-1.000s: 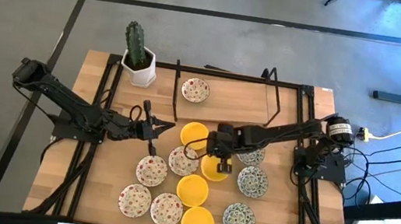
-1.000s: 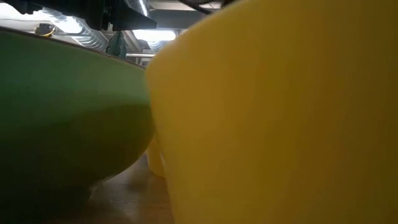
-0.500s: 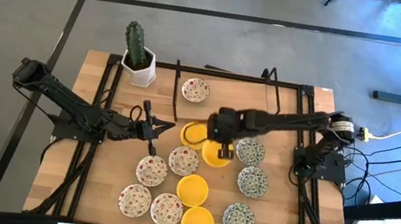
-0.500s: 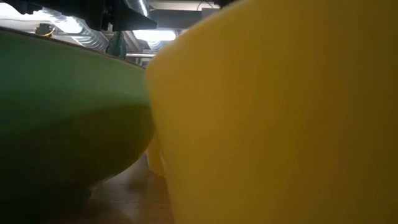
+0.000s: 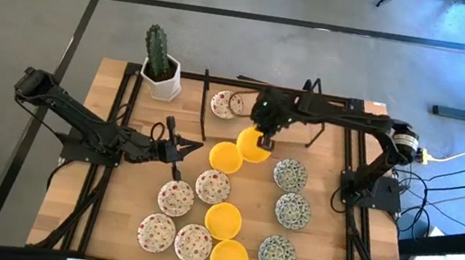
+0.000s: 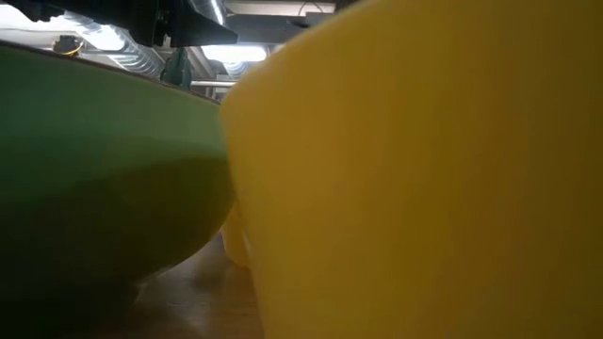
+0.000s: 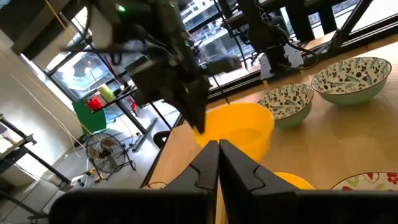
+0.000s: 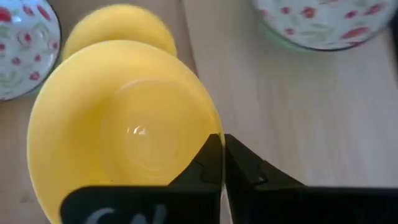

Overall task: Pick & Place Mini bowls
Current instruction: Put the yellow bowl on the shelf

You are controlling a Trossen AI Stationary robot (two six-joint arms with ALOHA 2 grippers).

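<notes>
Several mini bowls stand on the wooden table: yellow ones [image 5: 223, 220], red-speckled ones [image 5: 175, 199] and green-patterned ones [image 5: 292, 211]. My right gripper [image 5: 265, 133] is over the table's far middle, shut on a yellow bowl [image 5: 254, 146], which also shows in the left wrist view [image 7: 239, 127]. Beside it, another yellow bowl [image 5: 224, 156] rests on its base. A red-speckled bowl [image 5: 223, 104] stands near the far edge. My left gripper [image 5: 184, 147] hovers shut at left of centre, holding nothing. My right gripper pinches the yellow bowl's rim [image 8: 211, 138], one finger inside the bowl and one outside. The fingers come from above, pointing down. The bowl is lifted clear of the table, mouth up, hanging beside and below the fingers.
A cactus in a white pot [image 5: 161, 73] stands at the far left corner. A thin black wire frame [image 5: 312, 114] stands along the far side. The low view is filled by a yellow bowl [image 6: 424, 179] and a green bowl [image 6: 94, 179] close to the camera.
My right gripper has carried the yellow bowl from the table's middle, among the other bowls, toward the far edge, lifted clear. The spot it left, between the red-speckled and green-patterned bowls, now shows bare wood. The left arm has kept still.
</notes>
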